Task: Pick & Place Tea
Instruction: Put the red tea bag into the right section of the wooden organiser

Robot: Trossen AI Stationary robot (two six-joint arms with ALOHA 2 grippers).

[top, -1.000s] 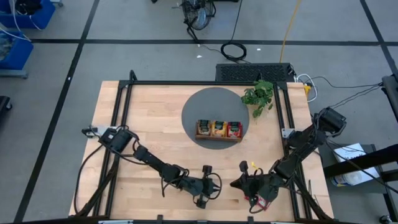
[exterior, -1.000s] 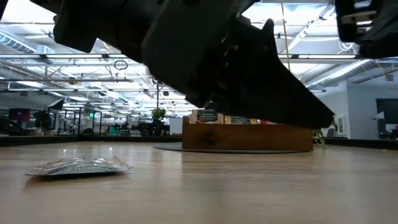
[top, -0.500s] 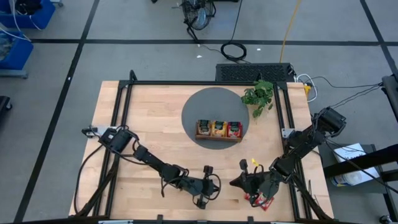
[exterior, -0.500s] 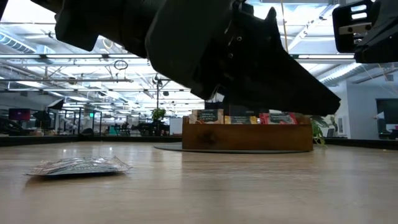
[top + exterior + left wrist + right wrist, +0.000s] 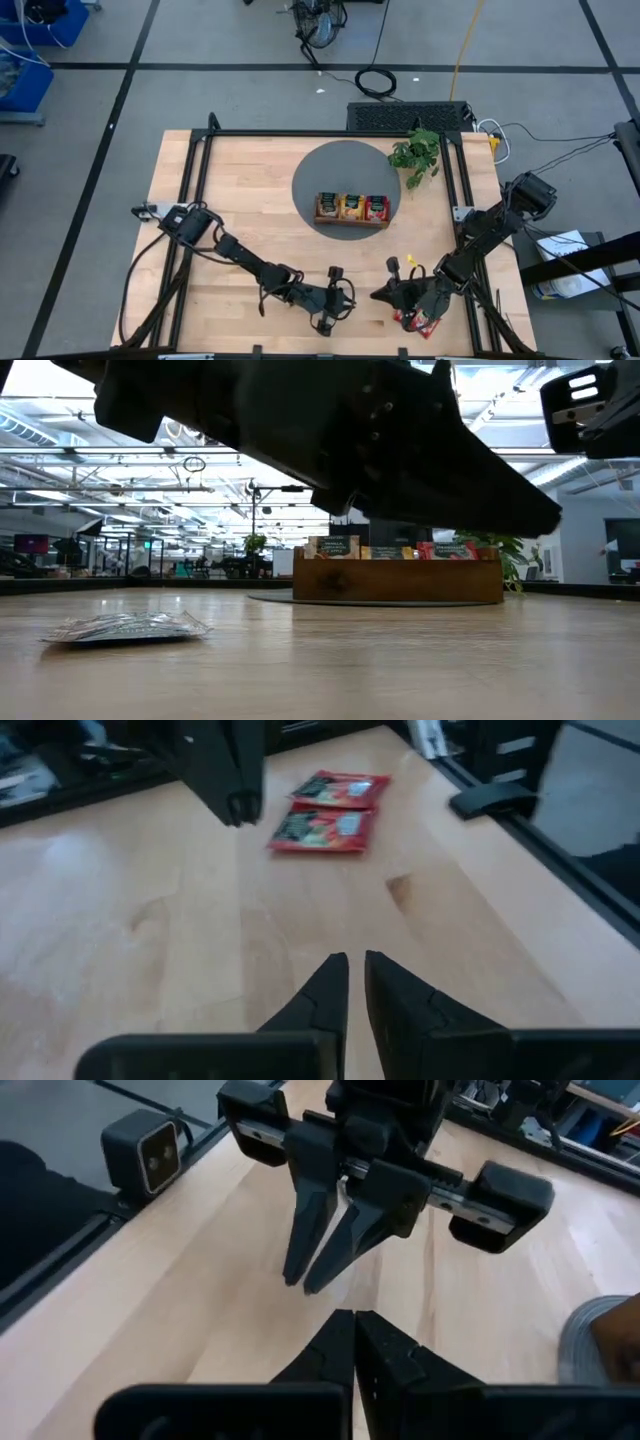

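Pale wood desk (image 5: 240,200); open hall behind. Tray (image 5: 351,209) at centre on a grey mat (image 5: 320,170), apparently three sachet rows. Left hand (image 5: 352,296) narrow, empty; right hand (image 5: 376,296) closed, empty; both 6 o'clock.

Open-plan industrial lab: exposed ceiling trusses (image 5: 120,455), floor cables (image 5: 375,80), distant workstations (image 5: 60,550).

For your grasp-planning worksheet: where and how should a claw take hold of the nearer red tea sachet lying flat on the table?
Grip the nearer red sachet by one thin edge, descending from above. It lies flat, touching a second red sachet, so pinch the free side away from that neighbour.
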